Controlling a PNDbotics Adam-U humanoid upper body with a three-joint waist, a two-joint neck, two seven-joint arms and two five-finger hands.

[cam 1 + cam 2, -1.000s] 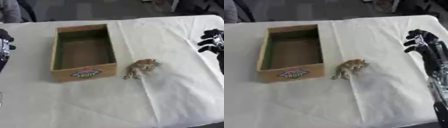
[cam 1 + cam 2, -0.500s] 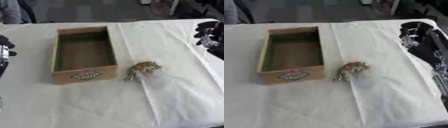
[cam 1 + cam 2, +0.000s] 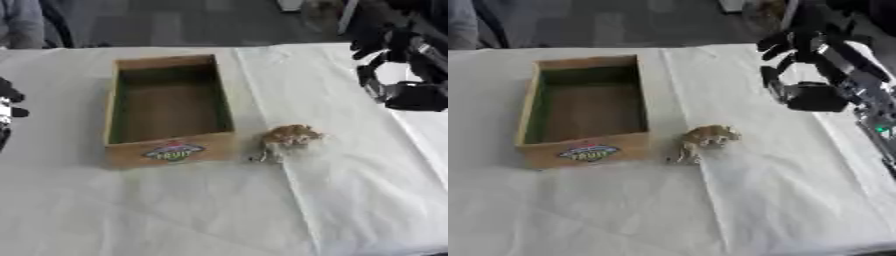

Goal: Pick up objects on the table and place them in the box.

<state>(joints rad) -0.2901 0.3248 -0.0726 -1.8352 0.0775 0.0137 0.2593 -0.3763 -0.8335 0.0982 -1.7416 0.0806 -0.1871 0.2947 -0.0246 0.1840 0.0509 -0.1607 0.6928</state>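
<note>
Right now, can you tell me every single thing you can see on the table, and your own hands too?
Box: one, brown cardboard with a greenish inside and a colourful label on its near wall, left of the table's middle; nothing shows inside it.
Small tan object: one, tan-brown and lumpy, on the cloth just right of the box's near right corner, not touching it as far as I can tell.
Tablecloth: one, white, covering the table, with a fold line running toward the near edge.
Right hand: one, black with silver parts, raised over the far right of the table, holding nothing.
Left hand: one, black, only partly visible at the left edge.
</note>
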